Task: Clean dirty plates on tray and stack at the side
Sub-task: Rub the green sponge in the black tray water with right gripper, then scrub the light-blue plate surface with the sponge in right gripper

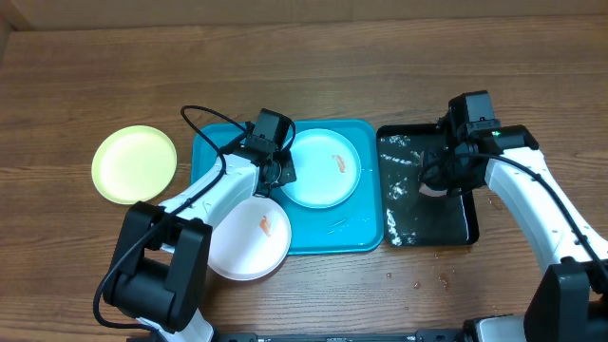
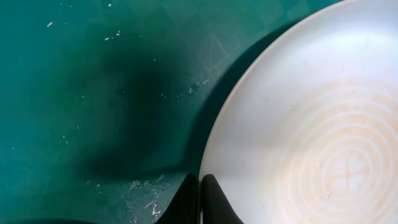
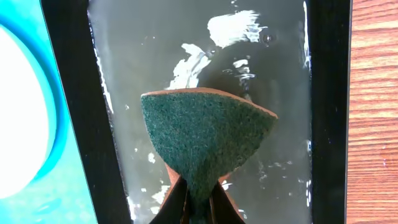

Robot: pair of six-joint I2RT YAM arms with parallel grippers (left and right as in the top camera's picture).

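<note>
Pinches light blue plate (image 1: 328, 176) at left rim in left jaws; clamps sponge (image 3: 205, 137) in right jaws, farther right.

The left arm (image 1: 214, 195) and right arm (image 1: 537, 204) are both wearing smooth white shells on their long links, with black housings capping the joints and bases. A thin black cable (image 1: 184, 113) is looping off the left arm. A small green light (image 1: 495, 134) is glowing on the right wrist's black block. The left end effector (image 2: 199, 196) and right end effector (image 3: 199, 208) are showing slim, dark fingers, tapering toward the tips.
</note>
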